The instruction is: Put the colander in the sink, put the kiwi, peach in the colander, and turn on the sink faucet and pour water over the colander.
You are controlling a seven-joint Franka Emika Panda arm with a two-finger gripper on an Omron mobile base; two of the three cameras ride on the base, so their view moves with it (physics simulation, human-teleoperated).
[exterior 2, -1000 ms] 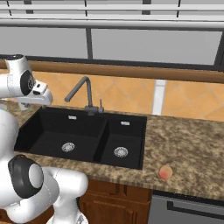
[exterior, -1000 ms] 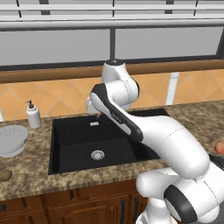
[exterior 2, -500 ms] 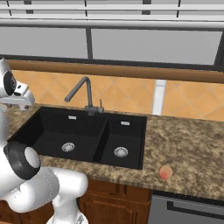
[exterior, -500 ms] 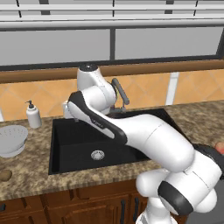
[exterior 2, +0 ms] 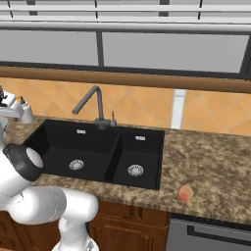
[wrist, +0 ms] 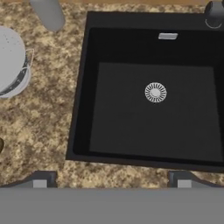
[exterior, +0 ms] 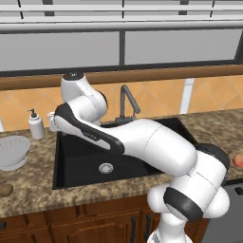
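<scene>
The pale perforated colander (exterior: 12, 151) (wrist: 11, 65) stands on the counter left of the black sink (exterior: 71, 163) (exterior 2: 54, 135) (wrist: 83, 105). A brown kiwi (exterior: 4, 190) lies near the counter's front edge, in front of the colander. Far to the right, the orange-red peach (exterior 2: 185, 193) (exterior: 238, 160) rests on the counter. Behind the basins rises the dark sink faucet (exterior: 126, 102) (exterior 2: 95, 105). My gripper (wrist: 111, 180) hangs open and empty above the large basin's left part, apart from the colander, which sits off to the left in the hand view.
A white soap pump bottle (exterior: 35, 124) (wrist: 48, 13) stands behind the colander by the tiled wall. The large basin has a silver drain (wrist: 155, 92). My own arm arches across the sink in the left base view.
The arm has swung left across the sink toward the counter's left side. The gripper stays open. Colander, kiwi and peach have not moved.
</scene>
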